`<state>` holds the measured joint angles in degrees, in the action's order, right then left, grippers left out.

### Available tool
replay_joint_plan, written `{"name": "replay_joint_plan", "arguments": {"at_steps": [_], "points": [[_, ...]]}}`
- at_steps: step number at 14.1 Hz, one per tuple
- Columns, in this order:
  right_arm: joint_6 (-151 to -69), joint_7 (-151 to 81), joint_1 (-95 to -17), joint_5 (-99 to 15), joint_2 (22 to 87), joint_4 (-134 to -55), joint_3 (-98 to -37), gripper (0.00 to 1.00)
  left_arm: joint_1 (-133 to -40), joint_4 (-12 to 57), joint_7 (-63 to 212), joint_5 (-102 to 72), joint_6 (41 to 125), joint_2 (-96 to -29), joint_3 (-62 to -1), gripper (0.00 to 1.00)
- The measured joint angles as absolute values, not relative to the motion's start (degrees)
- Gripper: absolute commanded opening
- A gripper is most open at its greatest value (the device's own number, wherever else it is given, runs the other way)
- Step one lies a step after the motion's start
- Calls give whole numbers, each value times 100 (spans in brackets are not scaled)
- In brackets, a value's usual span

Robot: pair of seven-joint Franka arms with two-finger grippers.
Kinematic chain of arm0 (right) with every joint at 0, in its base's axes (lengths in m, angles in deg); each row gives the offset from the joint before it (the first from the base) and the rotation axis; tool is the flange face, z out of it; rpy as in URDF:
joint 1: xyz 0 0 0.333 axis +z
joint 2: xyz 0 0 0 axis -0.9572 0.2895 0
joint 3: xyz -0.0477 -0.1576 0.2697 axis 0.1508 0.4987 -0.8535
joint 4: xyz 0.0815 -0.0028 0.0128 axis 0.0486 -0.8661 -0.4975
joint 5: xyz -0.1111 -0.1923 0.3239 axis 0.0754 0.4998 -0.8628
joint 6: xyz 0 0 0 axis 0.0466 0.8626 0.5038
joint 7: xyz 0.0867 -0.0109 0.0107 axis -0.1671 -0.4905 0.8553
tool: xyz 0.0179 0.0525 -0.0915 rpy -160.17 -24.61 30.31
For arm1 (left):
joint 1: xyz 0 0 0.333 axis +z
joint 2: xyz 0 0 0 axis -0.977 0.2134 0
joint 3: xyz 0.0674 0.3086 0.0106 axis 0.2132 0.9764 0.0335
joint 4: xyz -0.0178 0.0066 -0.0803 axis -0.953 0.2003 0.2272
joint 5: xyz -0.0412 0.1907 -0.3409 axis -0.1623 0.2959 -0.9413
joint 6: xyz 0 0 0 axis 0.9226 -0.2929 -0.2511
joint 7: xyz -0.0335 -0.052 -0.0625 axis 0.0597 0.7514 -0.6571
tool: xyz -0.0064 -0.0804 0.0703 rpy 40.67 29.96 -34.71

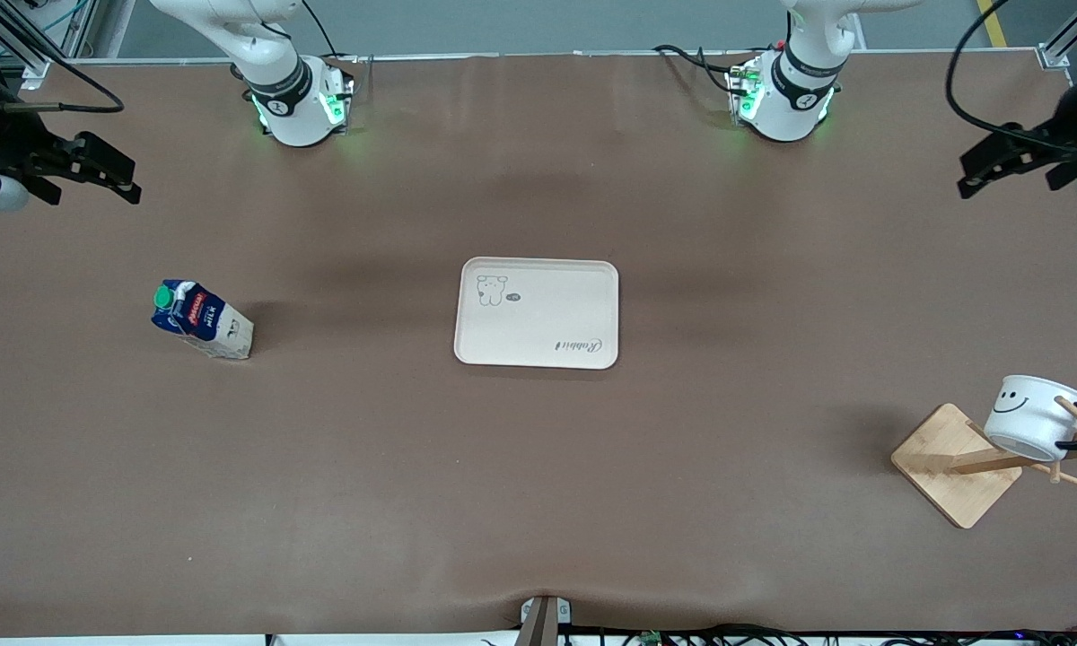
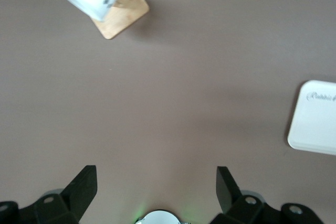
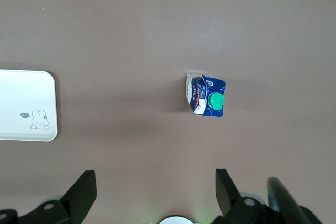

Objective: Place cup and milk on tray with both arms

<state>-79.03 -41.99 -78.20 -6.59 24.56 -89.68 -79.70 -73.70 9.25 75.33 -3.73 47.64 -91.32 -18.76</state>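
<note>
Looking at handling: milk [image 1: 202, 320] at frame's left, light, squashy, grab its sides. Cup [image 1: 1035, 416] lower right on rack [image 1: 956, 464], rigid, slick. Tray [image 1: 537, 312] center, bare. Left gripper [image 2: 156, 179] and right gripper [image 3: 156, 181] both wide open, empty.

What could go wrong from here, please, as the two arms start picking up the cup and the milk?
The cup hangs by its handle on a peg of the wooden rack; lifting it askew could snag and tip the rack. The milk is a narrow upright carton that an off-centre grasp might topple. Both open grippers, left gripper and right gripper, wait high.
</note>
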Motion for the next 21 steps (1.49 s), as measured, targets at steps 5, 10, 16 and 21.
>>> {"name": "replay_joint_plan", "arguments": {"at_steps": [5, 10, 16, 21], "points": [[-7902, -4199, -7823, -659, 2457, -8971, -7968, 100, -6411, 1750, 7531, -787, 5990, -9272, -1874, 100], [-7901, -4199, -7824, -659, 2457, -8972, -7968, 100, -5908, 2702, 7530, -1279, 7596, -9322, -1871, 100], [-7901, -4199, -7825, -659, 2458, -8975, -7968, 100, -5629, 3696, 7451, -1783, 9455, -9309, -1867, 100], [-7900, -4199, -7825, -659, 2458, -8976, -7968, 100, -5620, 3952, 7445, -1790, 10788, -8887, -1902, 90]]}}
